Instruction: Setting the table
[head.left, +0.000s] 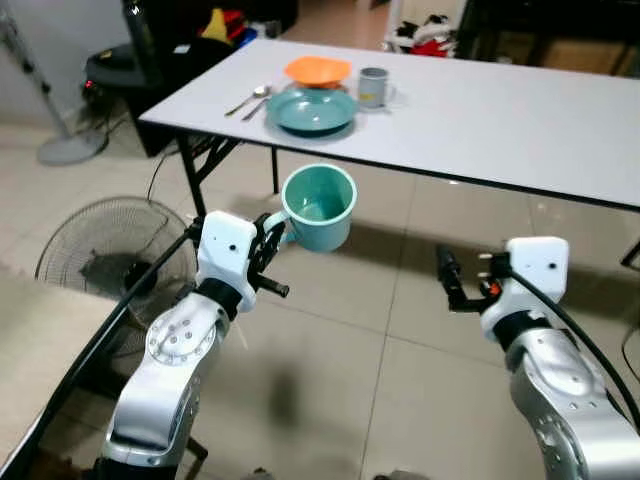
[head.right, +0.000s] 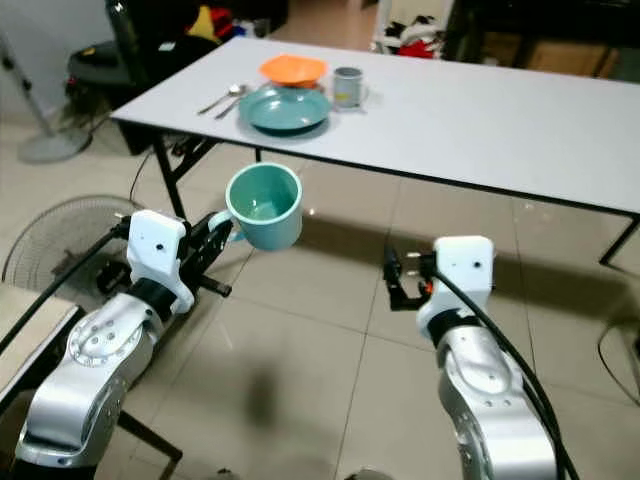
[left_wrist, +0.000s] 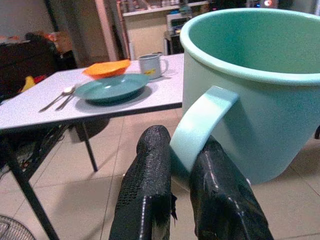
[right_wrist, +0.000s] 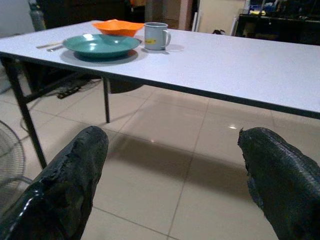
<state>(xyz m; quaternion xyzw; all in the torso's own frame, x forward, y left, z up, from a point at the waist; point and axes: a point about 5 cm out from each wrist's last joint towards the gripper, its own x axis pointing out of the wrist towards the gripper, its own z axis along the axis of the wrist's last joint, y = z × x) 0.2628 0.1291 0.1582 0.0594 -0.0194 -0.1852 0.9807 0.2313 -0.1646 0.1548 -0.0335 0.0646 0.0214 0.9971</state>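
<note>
We see a smooth, slightly glossy teal mug (head.left: 320, 207), plastic by its look, pinched at the handle by the left gripper (left_wrist: 172, 195), whose black fingers (left_wrist: 145, 190) are rough and textured. Beyond the mug, the white table (head.left: 480, 120) is matt, over glossy floor tiles (head.left: 400, 330).

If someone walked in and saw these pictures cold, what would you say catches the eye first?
First the large teal mug, held by its handle in the left gripper, in the air short of the white table. Next, the place setting at the table's far left end: a teal plate, an orange bowl, a grey mug and cutlery. The right gripper hangs open over the tiled floor.
</note>
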